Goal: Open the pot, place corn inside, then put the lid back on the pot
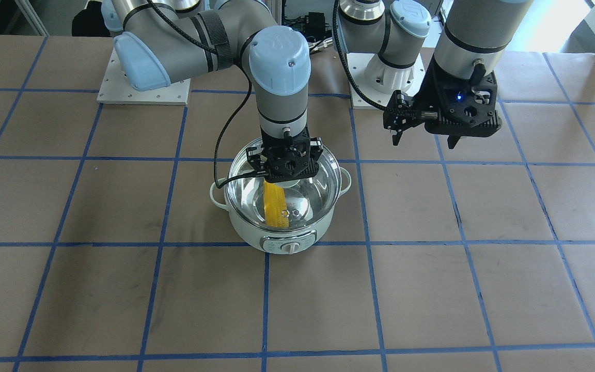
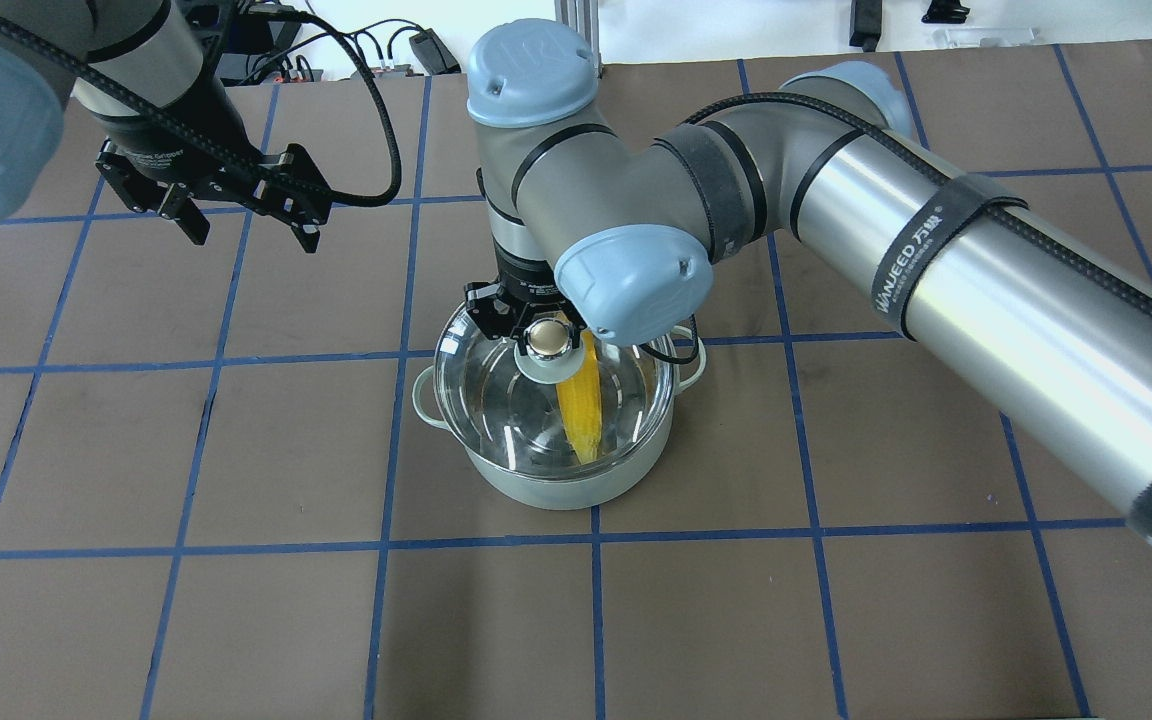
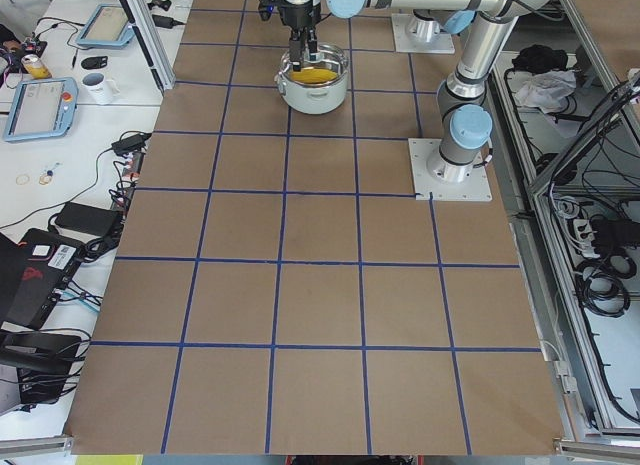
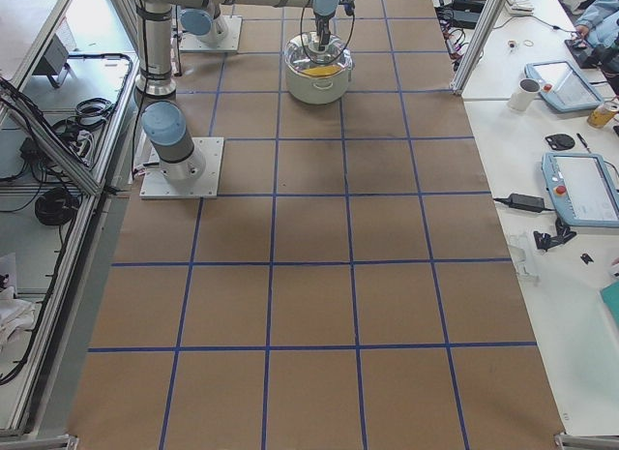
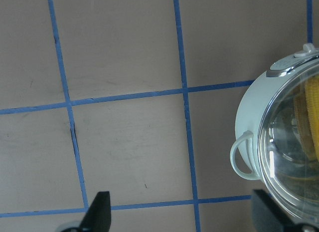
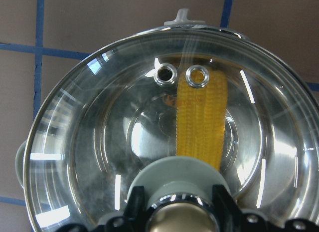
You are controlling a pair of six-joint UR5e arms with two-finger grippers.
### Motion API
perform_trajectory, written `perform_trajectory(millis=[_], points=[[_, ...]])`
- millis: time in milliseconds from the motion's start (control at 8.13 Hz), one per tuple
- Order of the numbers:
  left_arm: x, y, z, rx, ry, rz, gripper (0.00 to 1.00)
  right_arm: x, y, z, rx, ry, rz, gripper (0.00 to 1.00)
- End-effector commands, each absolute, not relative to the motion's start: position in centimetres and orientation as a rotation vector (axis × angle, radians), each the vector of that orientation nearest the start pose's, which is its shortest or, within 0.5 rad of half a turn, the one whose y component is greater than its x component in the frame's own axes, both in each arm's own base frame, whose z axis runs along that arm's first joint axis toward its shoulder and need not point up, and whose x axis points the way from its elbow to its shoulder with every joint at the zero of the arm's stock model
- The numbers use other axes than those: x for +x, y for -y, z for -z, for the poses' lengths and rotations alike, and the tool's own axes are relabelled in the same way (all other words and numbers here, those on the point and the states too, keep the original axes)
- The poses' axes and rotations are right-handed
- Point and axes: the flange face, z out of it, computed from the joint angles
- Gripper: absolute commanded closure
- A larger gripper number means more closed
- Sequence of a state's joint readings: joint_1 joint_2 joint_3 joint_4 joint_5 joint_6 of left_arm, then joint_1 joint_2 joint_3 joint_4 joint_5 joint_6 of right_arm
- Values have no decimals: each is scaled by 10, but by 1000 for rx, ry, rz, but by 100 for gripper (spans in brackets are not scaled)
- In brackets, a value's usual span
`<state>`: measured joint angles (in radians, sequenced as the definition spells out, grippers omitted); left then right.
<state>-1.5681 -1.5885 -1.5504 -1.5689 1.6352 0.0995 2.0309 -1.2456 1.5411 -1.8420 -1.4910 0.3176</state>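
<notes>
One pot point(image 1: 254, 227), one lid point(image 1: 323, 182), one corn point(image 1: 276, 207)

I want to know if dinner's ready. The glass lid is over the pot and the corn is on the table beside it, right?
Not quite. The glass lid is over the pot, but the corn is inside it, under the lid, not on the table. The right wrist view shows this.

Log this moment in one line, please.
corn in pot; lid on; right gripper shut on lid; left gripper open, aside
</notes>
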Motion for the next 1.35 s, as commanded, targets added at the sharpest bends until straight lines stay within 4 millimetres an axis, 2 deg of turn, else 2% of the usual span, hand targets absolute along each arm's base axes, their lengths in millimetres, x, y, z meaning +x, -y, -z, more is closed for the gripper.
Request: perform_trajectory(millis=[0, 369, 492, 615, 738, 861, 984, 1230], points=[[-125, 500, -489, 148, -3072, 0, 0, 396, 481, -347, -222, -3069, -88, 100], [-126, 501, -488, 146, -3072, -3, 0, 396, 482, -347, -234, -3069, -77, 98], [-126, 501, -488, 146, -3074, -3, 0, 396, 481, -345, -232, -3071, -89, 96], [-125, 501, -488, 144, -3074, -3, 0, 394, 479, -340, -234, -3077, -97, 88], [-125, 501, -488, 144, -3074, 0, 0, 395, 479, -340, -232, -3072, -88, 71], [-126, 501, -488, 144, -3075, 0, 0, 395, 480, -341, -230, -3072, -86, 51], [-126, 502, -488, 144, -3075, -2, 0, 395, 480, -341, -232, -3075, -79, 20], [-126, 501, -488, 146, -3075, -2, 0, 396, 483, -345, -238, -3064, -25, 0]])
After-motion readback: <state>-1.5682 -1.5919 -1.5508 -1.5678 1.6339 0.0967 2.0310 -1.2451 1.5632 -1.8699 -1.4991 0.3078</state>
